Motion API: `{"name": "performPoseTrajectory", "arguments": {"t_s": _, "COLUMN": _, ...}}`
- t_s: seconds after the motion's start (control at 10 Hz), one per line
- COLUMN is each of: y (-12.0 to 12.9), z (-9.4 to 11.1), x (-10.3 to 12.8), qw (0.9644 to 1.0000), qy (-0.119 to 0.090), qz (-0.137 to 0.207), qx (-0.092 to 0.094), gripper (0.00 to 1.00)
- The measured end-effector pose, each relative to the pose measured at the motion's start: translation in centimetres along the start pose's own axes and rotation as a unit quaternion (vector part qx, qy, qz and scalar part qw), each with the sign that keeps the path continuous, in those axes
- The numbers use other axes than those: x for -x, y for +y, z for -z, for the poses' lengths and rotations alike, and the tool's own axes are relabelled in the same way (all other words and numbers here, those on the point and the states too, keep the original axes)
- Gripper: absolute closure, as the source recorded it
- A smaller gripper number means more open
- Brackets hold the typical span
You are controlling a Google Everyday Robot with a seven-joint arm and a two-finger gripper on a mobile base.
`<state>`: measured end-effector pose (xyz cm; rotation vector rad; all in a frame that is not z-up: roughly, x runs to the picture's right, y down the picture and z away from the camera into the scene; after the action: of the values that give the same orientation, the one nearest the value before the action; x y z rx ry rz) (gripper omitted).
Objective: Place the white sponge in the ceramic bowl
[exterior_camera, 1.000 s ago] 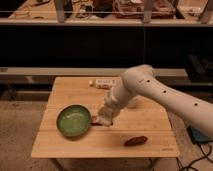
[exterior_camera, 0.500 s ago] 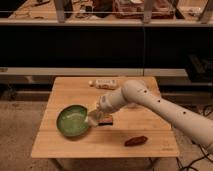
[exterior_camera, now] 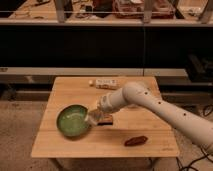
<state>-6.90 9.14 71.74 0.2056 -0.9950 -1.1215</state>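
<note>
The gripper sits at the 3 o'clock rim of the ceramic bowl, and its tip blurs into a pale patch that may be the white sponge; where one ends and the other begins cannot be told. A dark object under the wrist is mostly hidden. The arm is cut off at the picture's 4 o'clock edge. The label on the packet at the worktop's 12 o'clock edge is unreadable.

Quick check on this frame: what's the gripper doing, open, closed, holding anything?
Gripper: at the right rim of the green ceramic bowl, low over the wooden table, with a pale object at its tip, likely the white sponge; open or closed cannot be told.
</note>
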Motion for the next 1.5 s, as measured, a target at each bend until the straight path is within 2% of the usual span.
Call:
{"name": "performPoseTrajectory", "arguments": {"t_s": 0.3, "y": -1.8, "z": -3.5, "x": -4.3, "qw": 0.9988, "qy": 0.033, "qz": -0.001, "qx": -0.038, "gripper": 1.0}}
{"name": "performPoseTrajectory", "arguments": {"t_s": 0.5, "y": -2.5, "z": -5.0, "x": -5.0, "qw": 0.9982, "qy": 0.034, "qz": 0.004, "qx": -0.049, "gripper": 1.0}}
{"name": "performPoseTrajectory", "arguments": {"t_s": 0.6, "y": -2.6, "z": -5.6, "x": -4.9, "qw": 0.9982, "qy": 0.031, "qz": 0.007, "qx": -0.051, "gripper": 1.0}}
{"name": "performPoseTrajectory", "arguments": {"t_s": 1.0, "y": -4.1, "z": -9.3, "x": -2.6, "qw": 0.9975, "qy": -0.011, "qz": 0.027, "qx": -0.065, "gripper": 0.98}}
{"name": "performPoseTrajectory", "arguments": {"t_s": 1.1, "y": -4.4, "z": -10.0, "x": -2.3, "qw": 0.9972, "qy": -0.019, "qz": 0.028, "qx": -0.066, "gripper": 0.93}}
{"name": "performPoseTrajectory", "arguments": {"t_s": 1.2, "y": -4.5, "z": -10.8, "x": -2.0, "qw": 0.9971, "qy": -0.028, "qz": 0.03, "qx": -0.064, "gripper": 0.83}}
{"name": "performPoseTrajectory", "arguments": {"t_s": 1.3, "y": -4.4, "z": -11.8, "x": -1.7, "qw": 0.9972, "qy": -0.039, "qz": 0.031, "qx": -0.057, "gripper": 0.71}}
{"name": "performPoseTrajectory", "arguments": {"t_s": 1.5, "y": -4.0, "z": -12.7, "x": -1.4, "qw": 0.9972, "qy": -0.05, "qz": 0.031, "qx": -0.046, "gripper": 0.55}}
